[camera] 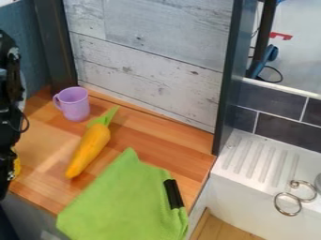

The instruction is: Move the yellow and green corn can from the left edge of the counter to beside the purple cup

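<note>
Purple mug (76,105): just one, as I see it
Toy carrot (91,147): one
Green cloth (122,201): one
Black strip (173,193): one
Yellow thing (17,165): one, mostly hidden from me
Metal rings (288,215): two
Dark posts (56,47): two
Dark wall tiles (272,99): four that I can make out
Wooden counter (147,140): one
White drainboard (248,164): one
Red thing (281,35): one

Open passage over wooden counter (166,140) between carrot (89,149) and dark post (227,75), plank wall (150,61) behind, green cloth (119,201) in front
</note>
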Robot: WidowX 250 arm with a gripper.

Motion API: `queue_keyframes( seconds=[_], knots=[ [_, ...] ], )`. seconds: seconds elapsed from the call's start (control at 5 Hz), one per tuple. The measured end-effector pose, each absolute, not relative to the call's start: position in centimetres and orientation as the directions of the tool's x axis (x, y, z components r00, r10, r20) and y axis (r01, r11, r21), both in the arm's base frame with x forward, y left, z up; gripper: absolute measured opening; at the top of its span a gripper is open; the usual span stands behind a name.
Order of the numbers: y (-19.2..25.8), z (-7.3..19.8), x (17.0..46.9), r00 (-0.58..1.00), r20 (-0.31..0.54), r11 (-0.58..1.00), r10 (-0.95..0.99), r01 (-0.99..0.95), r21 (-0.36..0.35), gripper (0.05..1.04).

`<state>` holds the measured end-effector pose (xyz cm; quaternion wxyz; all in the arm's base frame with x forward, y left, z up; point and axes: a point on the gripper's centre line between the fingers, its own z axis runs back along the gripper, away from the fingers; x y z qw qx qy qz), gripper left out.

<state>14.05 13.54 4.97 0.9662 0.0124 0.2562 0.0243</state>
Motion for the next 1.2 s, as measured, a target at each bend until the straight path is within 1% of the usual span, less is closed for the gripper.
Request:
queue_keyframes(
  seconds=[0.2,0.4,0.6,0.8,1.0,1.2],
  knots=[
    [14.3,4.7,13.1,0.804,-0.586,0.994,0.106,-0.066,0.088,1.001],
    [15.6,4.6,12.9,0.786,-0.604,0.985,0.133,-0.036,0.170,1.001],
    [16.7,3.9,13.1,0.823,-0.563,0.986,0.080,0.019,0.168,1.001],
    [17.2,3.3,14.1,0.883,-0.469,0.992,0.024,0.036,0.118,1.001],
    [17.5,2.5,16.7,0.923,-0.384,0.997,-0.012,0.039,0.063,1.001],
    [17.6,1.7,19.2,0.938,-0.347,0.999,-0.019,0.030,0.025,1.001]
  ],
)
